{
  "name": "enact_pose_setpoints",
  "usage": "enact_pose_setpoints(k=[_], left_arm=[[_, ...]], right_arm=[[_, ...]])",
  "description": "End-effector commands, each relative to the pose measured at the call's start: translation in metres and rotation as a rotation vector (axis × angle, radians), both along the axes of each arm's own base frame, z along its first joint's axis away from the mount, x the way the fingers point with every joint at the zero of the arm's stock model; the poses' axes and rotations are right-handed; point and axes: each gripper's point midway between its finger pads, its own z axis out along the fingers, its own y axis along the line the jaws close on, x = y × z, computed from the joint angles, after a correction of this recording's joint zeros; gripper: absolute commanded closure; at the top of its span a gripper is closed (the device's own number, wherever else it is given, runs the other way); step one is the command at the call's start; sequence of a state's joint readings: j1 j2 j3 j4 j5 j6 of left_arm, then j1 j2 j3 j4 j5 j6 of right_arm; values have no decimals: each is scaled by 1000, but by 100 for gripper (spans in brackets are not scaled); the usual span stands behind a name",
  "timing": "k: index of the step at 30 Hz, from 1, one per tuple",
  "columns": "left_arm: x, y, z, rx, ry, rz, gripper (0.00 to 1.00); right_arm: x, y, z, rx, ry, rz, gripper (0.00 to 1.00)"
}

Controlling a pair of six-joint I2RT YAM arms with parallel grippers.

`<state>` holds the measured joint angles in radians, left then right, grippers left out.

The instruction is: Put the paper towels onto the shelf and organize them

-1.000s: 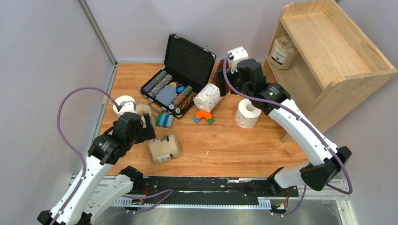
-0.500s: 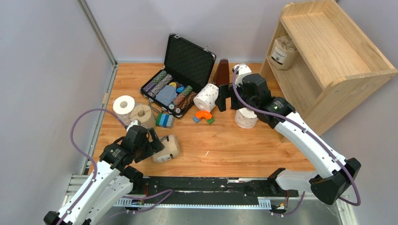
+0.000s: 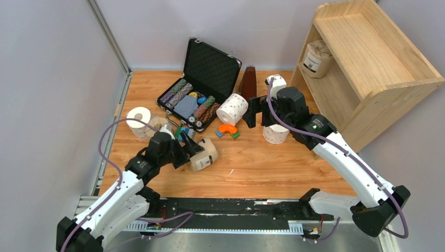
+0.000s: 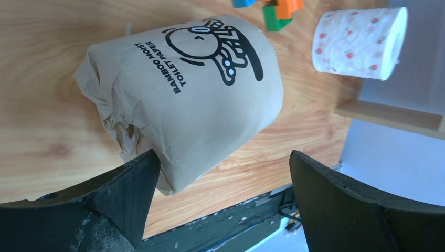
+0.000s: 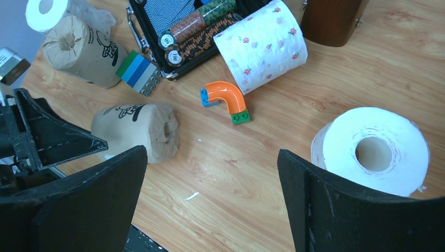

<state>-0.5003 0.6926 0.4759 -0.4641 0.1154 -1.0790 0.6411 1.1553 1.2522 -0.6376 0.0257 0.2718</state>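
Note:
A tan wrapped toilet paper roll (image 3: 205, 154) lies on its side on the table; in the left wrist view (image 4: 194, 100) it rests against one fingertip. My left gripper (image 3: 190, 149) (image 4: 220, 184) is open, with the roll at its mouth and not clamped. My right gripper (image 3: 255, 112) (image 5: 210, 199) is open and empty, hovering beside an upright white dotted roll (image 3: 276, 134) (image 5: 373, 152). Another white roll (image 3: 232, 108) (image 5: 262, 46) lies by the case. A third white roll (image 3: 139, 116) and a tan roll (image 3: 156, 125) stand at the left. One tan roll (image 3: 317, 59) sits inside the wooden shelf (image 3: 367, 52).
An open black poker chip case (image 3: 202, 84) stands at the back centre, with a dark brown metronome (image 3: 247, 81) beside it. Small toy blocks (image 3: 227, 130) and a striped block (image 3: 182, 132) lie in the middle. The shelf stands at the table's right edge.
My left gripper has swung right and forward, and the tan roll has shifted right with it. My right gripper has come from the back toward the upright white roll.

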Motion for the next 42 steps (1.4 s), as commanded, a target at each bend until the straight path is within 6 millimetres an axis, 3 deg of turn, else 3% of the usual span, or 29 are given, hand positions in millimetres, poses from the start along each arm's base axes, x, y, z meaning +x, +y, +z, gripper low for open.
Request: enact_pose_setpoints(k=[1, 11, 18, 30, 36, 37, 42], left_arm=[[25, -27, 34, -153, -121, -30, 0], [13, -8, 5, -210, -89, 108, 3], [23, -11, 6, -212, -152, 93, 7], [34, -15, -13, -217, -198, 91, 19], [38, -10, -12, -241, -255, 125, 35], [38, -10, -8, -245, -275, 122, 45], [38, -9, 4, -210, -309, 95, 65]], right_arm=[[-2, 0, 14, 44, -37, -7, 3], [-6, -2, 3, 36, -12, -8, 3], [-3, -1, -3, 23, -4, -9, 3], [2, 4, -13, 16, 17, -12, 3], [-1, 5, -8, 22, 28, -4, 3], [-2, 4, -7, 14, 32, -2, 4], [1, 1, -4, -14, 30, -10, 3]])
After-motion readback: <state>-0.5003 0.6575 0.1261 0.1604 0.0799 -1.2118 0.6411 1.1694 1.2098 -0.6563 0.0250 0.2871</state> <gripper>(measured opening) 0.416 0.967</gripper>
